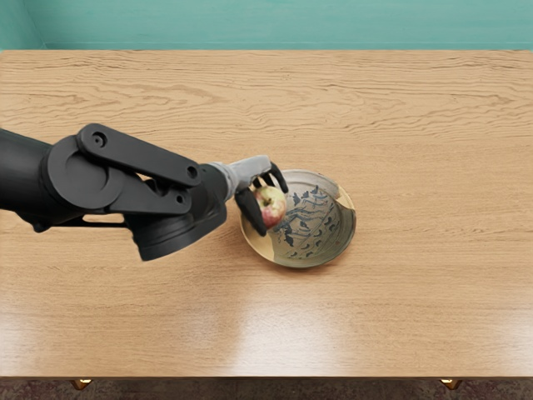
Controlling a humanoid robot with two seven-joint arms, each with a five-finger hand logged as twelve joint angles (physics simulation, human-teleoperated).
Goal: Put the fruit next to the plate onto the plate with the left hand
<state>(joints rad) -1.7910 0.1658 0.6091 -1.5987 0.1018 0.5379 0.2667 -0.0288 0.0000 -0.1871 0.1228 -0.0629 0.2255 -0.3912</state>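
Observation:
A red and yellow apple sits at the left side of a shallow grey plate with a dark leaf pattern and a golden rim. My left hand comes in from the left edge and reaches over the plate's left rim. Its dark fingers are curled around the apple, thumb below and the others above. Whether the apple rests on the plate or hangs just above it, I cannot tell.
The plate stands near the middle of a wide wooden table. A teal wall runs behind the table's far edge. The left forearm covers part of the tabletop at the left.

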